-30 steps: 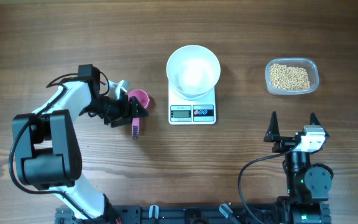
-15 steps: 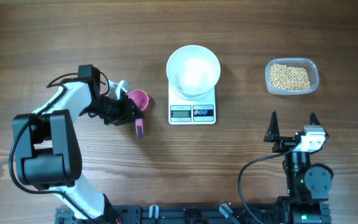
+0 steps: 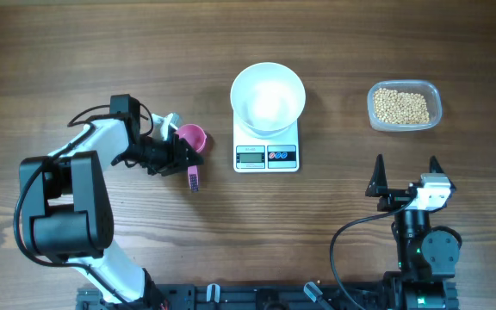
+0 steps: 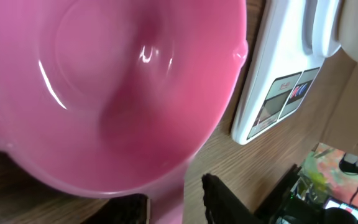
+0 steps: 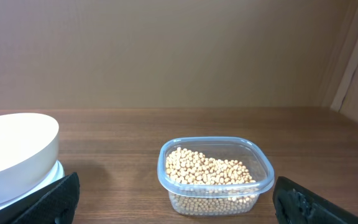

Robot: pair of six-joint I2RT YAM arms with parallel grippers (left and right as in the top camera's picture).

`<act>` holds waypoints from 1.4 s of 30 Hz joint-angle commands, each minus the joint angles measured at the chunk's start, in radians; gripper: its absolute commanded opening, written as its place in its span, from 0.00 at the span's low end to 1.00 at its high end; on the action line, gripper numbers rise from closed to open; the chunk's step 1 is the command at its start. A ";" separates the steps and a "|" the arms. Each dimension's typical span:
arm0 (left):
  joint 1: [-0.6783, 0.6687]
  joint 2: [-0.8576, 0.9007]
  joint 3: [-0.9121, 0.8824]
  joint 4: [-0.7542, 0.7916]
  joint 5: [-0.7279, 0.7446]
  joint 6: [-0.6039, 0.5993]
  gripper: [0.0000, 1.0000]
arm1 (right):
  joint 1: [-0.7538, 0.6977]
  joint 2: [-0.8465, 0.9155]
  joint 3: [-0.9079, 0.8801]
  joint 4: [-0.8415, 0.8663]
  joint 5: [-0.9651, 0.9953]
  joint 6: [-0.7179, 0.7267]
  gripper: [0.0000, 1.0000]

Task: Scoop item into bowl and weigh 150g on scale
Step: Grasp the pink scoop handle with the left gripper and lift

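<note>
Left gripper has narrowed onto the pink scoop, closing around its handle, with beans well apart beyond the scale.

Legible text: none. Display digits and button markings on the scale are too small or blurred to read in the overhead and left wrist views.

Looked like a robotics lab bench: wood tabletop, left arm and right arm mounted on a black rail along its near edge, exposed cable, plain beige wall behind the far edge.
</note>
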State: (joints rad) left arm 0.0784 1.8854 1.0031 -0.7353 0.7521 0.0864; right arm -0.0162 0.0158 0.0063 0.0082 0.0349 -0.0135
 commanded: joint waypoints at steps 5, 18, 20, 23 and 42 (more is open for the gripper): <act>-0.003 0.015 -0.010 0.003 0.021 -0.014 0.21 | 0.006 -0.005 -0.001 0.004 0.017 -0.012 1.00; 0.044 0.006 0.014 0.009 0.266 -0.095 0.04 | 0.006 -0.005 -0.001 0.004 0.017 -0.012 1.00; 0.089 -0.016 0.039 0.006 0.460 -0.095 0.04 | 0.006 -0.005 -0.001 0.004 0.017 -0.012 1.00; 0.147 -0.089 0.065 0.006 0.662 -0.095 0.04 | 0.006 -0.005 -0.001 0.004 0.017 -0.012 1.00; -0.024 -0.679 0.174 0.728 0.056 -1.127 0.04 | 0.006 0.201 0.335 0.474 -0.188 0.266 1.00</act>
State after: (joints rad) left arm 0.1040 1.2007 1.1656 -0.0536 0.8787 -0.9188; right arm -0.0158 0.0990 0.1318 0.5957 -0.0280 0.2119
